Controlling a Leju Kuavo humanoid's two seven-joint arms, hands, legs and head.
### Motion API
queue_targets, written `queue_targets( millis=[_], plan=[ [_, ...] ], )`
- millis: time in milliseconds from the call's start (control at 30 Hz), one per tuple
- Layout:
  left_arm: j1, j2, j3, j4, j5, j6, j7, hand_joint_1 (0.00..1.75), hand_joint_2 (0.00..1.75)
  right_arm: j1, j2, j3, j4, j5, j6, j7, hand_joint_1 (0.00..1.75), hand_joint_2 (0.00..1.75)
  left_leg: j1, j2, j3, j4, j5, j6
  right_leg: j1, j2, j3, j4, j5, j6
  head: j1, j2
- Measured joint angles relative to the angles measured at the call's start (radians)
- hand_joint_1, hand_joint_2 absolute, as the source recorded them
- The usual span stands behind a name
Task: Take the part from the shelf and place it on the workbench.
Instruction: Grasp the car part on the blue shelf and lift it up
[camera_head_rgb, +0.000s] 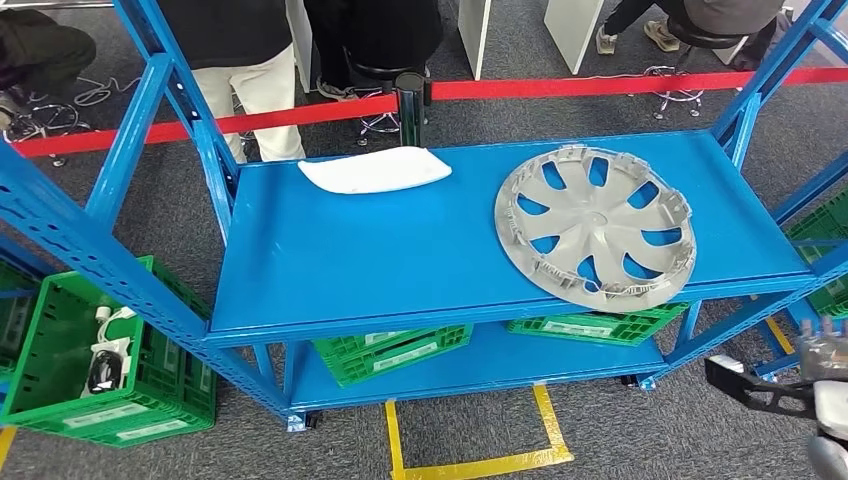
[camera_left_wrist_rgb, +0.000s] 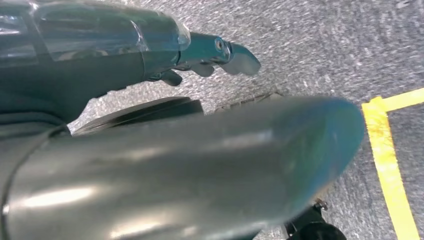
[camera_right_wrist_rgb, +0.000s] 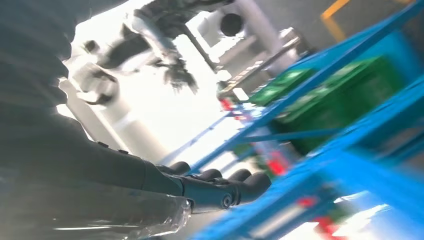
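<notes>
Blue metal shelving (camera_head_rgb: 420, 250) carries a silver plastic wheel cover (camera_head_rgb: 595, 226) and white tray (camera_head_rgb: 375, 169); both hands, left (camera_left_wrist_rgb: 210, 60) and right (camera_right_wrist_rgb: 220, 187), hold nothing, fingers extended.

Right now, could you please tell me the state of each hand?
Left hand: holds nothing; fingers extended, open.
Right hand: holds nothing; fingers extended, open.

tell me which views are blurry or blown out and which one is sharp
Head view: sharp and evenly lit, the silver wheel cover and blue shelf crisp. Left wrist view: the thick thumb of the left robot hand is soft, with streaky glare. Right wrist view: motion-smeared, the white background blown out, the right robot hand dark against it.
</notes>
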Motion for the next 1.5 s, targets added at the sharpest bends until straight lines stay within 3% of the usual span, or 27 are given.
queue_targets(
  millis=[200, 400, 567, 733, 900, 1133, 1367, 1500],
  plan=[
    [0.000, -0.020, 0.000, 0.000, 0.008, -0.013, 0.020, 0.00, 0.00, 0.017, 0.036, -0.246, -0.114, 0.064, 0.009, 0.001, 0.00, 1.75, -0.002, 0.006, 0.004, 0.000, 0.000, 0.001, -0.001, 0.007, 0.000, 0.000, 0.002, 0.002, 0.000, 0.000],
    [0.000, -0.034, 0.000, 0.001, 0.011, -0.012, 0.022, 0.00, 0.00, -0.008, 0.062, -0.409, -0.220, 0.052, -0.095, 0.001, 0.00, 1.75, -0.003, 0.009, 0.005, 0.000, 0.001, 0.002, -0.002, 0.010, 0.000, 0.000, 0.002, 0.002, 0.000, 0.000],
    [-0.001, -0.037, 0.000, 0.006, 0.015, -0.009, 0.015, 0.00, 0.00, -0.050, 0.073, -0.479, -0.288, 0.009, -0.140, 0.001, 0.00, 1.75, -0.003, 0.011, 0.005, 0.000, 0.001, 0.002, -0.002, 0.011, 0.001, 0.000, 0.002, 0.002, 0.000, 0.000],
    [-0.002, -0.037, 0.000, 0.009, 0.022, -0.006, -0.004, 0.00, 0.00, -0.137, 0.075, -0.480, -0.329, -0.189, -0.166, 0.001, 0.00, 1.75, -0.003, 0.021, 0.004, 0.000, 0.000, 0.004, -0.002, 0.015, 0.001, 0.000, 0.002, 0.002, 0.000, 0.000],
    [-0.003, -0.037, 0.000, 0.009, 0.023, -0.009, -0.022, 0.00, 0.00, -0.198, 0.046, -0.367, -0.338, -0.388, -0.152, -0.003, 0.00, 1.75, -0.002, 0.032, 0.003, -0.001, -0.001, 0.004, -0.002, 0.017, 0.001, 0.000, 0.003, 0.002, 0.000, 0.000],
    [-0.012, -0.041, 0.000, 0.009, 0.025, -0.013, -0.027, 0.00, 0.00, -0.327, 0.004, -0.073, -0.339, -0.524, -0.138, -0.009, 0.00, 1.75, -0.002, 0.048, 0.003, -0.002, -0.002, 0.006, -0.002, 0.024, 0.000, 0.001, 0.004, 0.001, 0.000, 0.000],
    [-0.015, -0.044, 0.000, 0.009, 0.031, -0.013, -0.027, 0.00, 0.00, -0.470, -0.001, 0.247, -0.336, -0.552, -0.117, -0.019, 0.00, 1.75, -0.002, 0.054, 0.004, -0.002, -0.002, 0.006, -0.002, 0.028, -0.002, 0.002, 0.004, 0.001, 0.000, 0.000],
    [-0.014, -0.044, 0.000, 0.009, 0.032, -0.013, -0.027, 0.00, 0.00, -0.514, -0.001, 0.370, -0.331, -0.553, -0.115, -0.020, 0.00, 1.75, -0.002, 0.053, 0.004, -0.002, -0.002, 0.006, -0.002, 0.029, -0.002, 0.002, 0.004, 0.001, 0.000, 0.000]
  ],
)
